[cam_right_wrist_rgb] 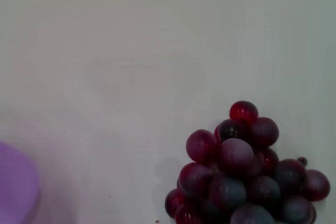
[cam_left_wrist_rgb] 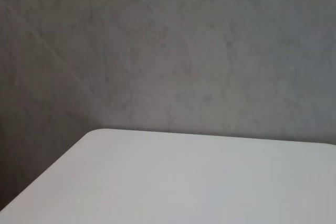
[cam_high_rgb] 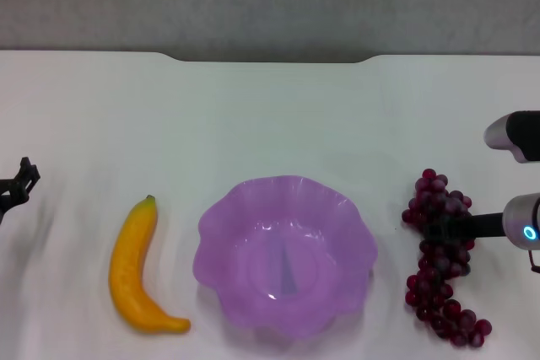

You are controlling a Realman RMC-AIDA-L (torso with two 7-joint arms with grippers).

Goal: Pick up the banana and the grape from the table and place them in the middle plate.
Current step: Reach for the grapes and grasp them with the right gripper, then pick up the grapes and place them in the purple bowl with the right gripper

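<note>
The banana (cam_high_rgb: 135, 269) lies on the white table (cam_high_rgb: 270, 115), to the left of the middle plate (cam_high_rgb: 337, 208), which is empty. The grape bunch (cam_high_rgb: 439, 292) lies on the table to the right of the plate and also shows in the right wrist view (cam_right_wrist_rgb: 236, 182). My right gripper (cam_high_rgb: 443, 228) reaches in from the right edge and sits over the middle of the bunch. My left gripper (cam_high_rgb: 15, 185) is parked at the far left edge, apart from the banana, with its fingers spread and empty.
The table's far edge meets a grey wall (cam_high_rgb: 270, 6). The left wrist view shows only a table corner (cam_left_wrist_rgb: 105, 140) and that wall. The plate's rim (cam_right_wrist_rgb: 16, 182) shows in the right wrist view.
</note>
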